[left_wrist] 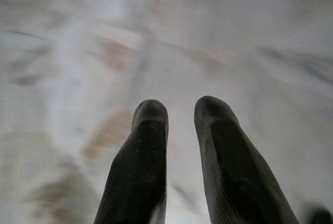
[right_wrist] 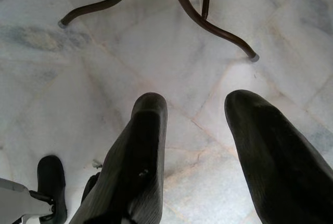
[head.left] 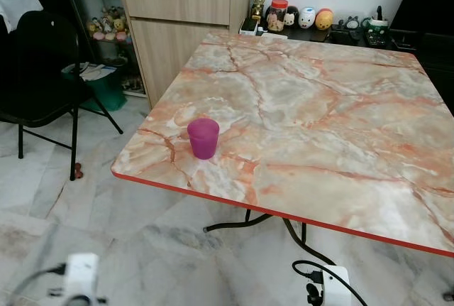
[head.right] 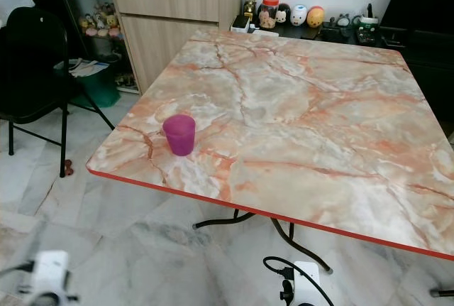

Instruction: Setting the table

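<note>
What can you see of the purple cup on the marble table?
The small purple translucent plastic cup stands upright, mouth open upward, slightly tapered toward its base. It looks empty, though its inside shows only partly. It sits on the square orange-veined marble-pattern table, near the corner at the robot's left. Nothing else touches it.

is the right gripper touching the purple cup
Apart. The right wrist view shows the right gripper open and empty over the floor by the table's legs, while the left eye view shows the purple cup standing alone on the table.

1 purple cup, 1 table
</note>
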Available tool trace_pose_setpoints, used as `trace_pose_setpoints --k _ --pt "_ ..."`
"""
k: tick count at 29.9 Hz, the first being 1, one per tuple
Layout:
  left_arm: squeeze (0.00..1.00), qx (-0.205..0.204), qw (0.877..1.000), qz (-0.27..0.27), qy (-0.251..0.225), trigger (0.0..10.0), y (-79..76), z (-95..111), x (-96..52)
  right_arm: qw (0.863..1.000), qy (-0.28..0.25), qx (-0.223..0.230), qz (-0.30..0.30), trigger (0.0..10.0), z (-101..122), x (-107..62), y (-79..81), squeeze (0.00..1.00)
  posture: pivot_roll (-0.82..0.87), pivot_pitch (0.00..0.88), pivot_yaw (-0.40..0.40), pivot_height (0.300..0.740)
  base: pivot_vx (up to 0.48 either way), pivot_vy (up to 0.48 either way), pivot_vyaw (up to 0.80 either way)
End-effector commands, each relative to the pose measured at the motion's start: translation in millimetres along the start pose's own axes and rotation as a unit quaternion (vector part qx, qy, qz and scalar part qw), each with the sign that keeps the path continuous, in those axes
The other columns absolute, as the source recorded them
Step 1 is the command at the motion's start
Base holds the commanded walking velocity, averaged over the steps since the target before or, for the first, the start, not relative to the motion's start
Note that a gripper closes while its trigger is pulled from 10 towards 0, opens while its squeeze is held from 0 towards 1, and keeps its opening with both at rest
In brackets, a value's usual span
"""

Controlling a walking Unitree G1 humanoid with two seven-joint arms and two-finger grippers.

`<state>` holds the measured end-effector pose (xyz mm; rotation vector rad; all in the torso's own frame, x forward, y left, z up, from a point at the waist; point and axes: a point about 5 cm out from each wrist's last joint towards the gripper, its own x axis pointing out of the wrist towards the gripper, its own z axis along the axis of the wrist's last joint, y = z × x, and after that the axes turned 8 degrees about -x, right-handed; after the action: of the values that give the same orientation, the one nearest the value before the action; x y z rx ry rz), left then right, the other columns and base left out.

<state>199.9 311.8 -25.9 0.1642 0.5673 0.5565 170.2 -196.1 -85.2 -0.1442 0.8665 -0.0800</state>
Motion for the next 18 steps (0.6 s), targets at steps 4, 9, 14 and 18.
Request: trace_pose_setpoints --k 4,9,14,18 --pt "0.0 -0.012 0.992 0.097 -0.074 10.0 24.8 33.5 9.4 1.0 0.003 -0.001 0.002 10.0 -1.0 -0.1 0.1 0.0 0.09 0.0 -0.031 0.69 0.0 0.0 0.0" --pt "0.0 0.027 0.958 0.104 -0.266 10.0 10.0 123.1 14.6 1.0 0.001 -0.001 0.004 10.0 1.1 0.5 0.9 0.0 0.09 0.0 -0.033 0.69 0.0 0.0 0.0" --pt "0.0 0.0 0.917 0.045 -0.395 10.0 -22.0 195.0 0.7 1.0 0.002 0.001 0.004 10.0 0.6 0.4 1.2 0.0 0.08 0.0 -0.031 0.69 0.0 0.0 0.0" --pt "0.0 -0.03 0.895 -0.138 -0.423 10.0 -76.7 231.8 -19.1 1.0 0.006 0.002 0.004 10.0 -2.0 -0.3 0.7 0.0 0.09 0.0 -0.03 0.69 0.0 0.0 0.0"
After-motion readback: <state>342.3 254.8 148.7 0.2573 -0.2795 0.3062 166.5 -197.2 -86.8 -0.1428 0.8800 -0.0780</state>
